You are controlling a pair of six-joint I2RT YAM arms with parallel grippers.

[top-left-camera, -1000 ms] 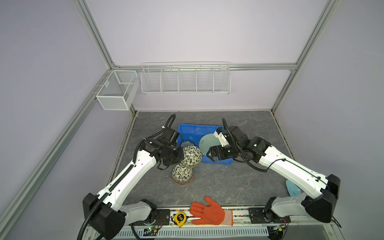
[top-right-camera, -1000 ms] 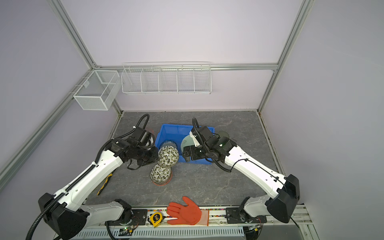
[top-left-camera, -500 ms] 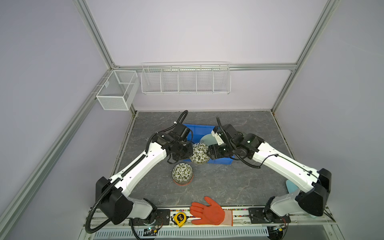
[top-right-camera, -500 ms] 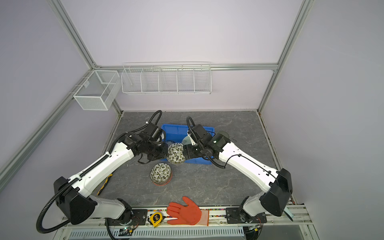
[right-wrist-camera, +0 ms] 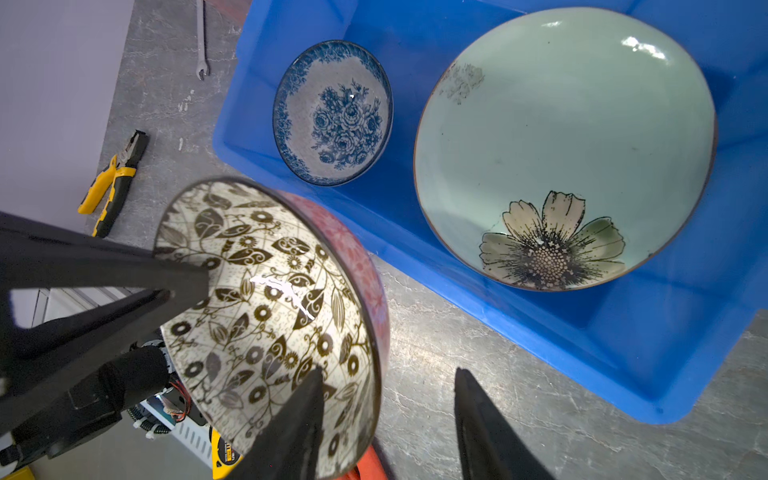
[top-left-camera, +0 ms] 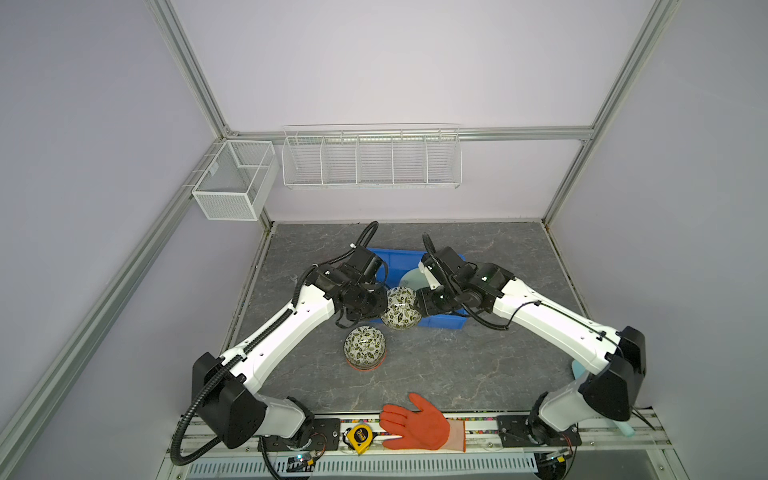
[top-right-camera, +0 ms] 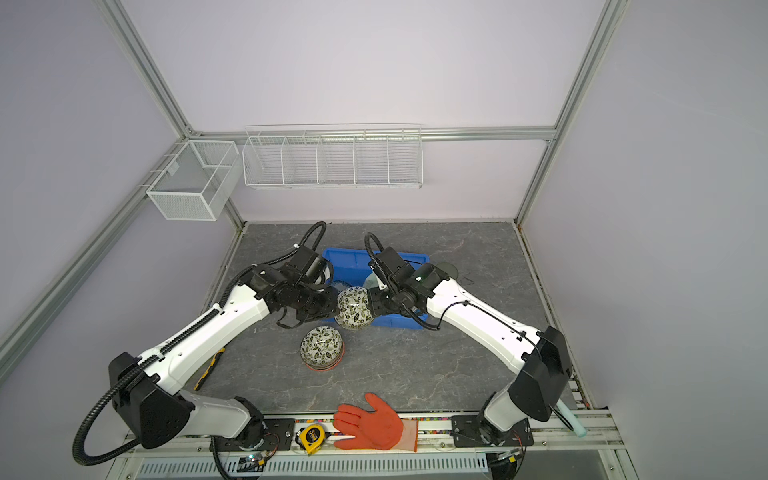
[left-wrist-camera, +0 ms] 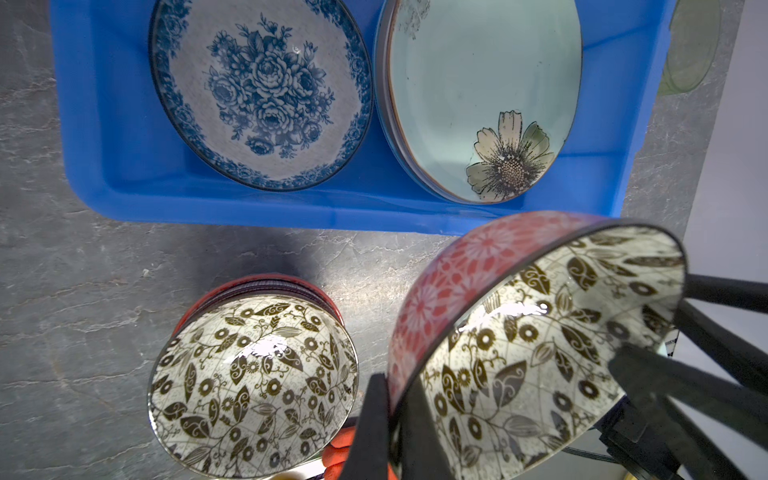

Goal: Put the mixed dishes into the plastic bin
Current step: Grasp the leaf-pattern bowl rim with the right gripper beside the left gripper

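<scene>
My left pincer (left-wrist-camera: 392, 411) is clenched on the rim of a leaf bowl (top-left-camera: 399, 307), one finger inside and one on its red patterned outside. The bowl hangs tilted in the air, its hollow turned up toward the top cameras. It is over the desk (top-left-camera: 457, 365), right at the near wall of the blue bin (top-left-camera: 395, 257), and not yet inside.

My right pincer (right-wrist-camera: 388, 374) stands astride the opposite rim. One finger is in the hollow and one outside, with a clear gap on the outer side, so I count it as closing on the rim but not yet gripping.

I read this as a handover. A pinch on one edge lets a round bowl swing, and a second bite across from it would steady the bowl for the drop. If I let go on the left before the right has bitten, the bowl falls onto the desk or the bin wall.

Inside the bin, a blue flowered bowl (left-wrist-camera: 257, 91) fills one half and a green plate (left-wrist-camera: 482, 91), lying on other plates, fills the rest. My guess is that the held bowl must nest in one of them. A second leaf bowl (top-left-camera: 365, 347) waits on the desk nearby, stacked on another bowl.
</scene>
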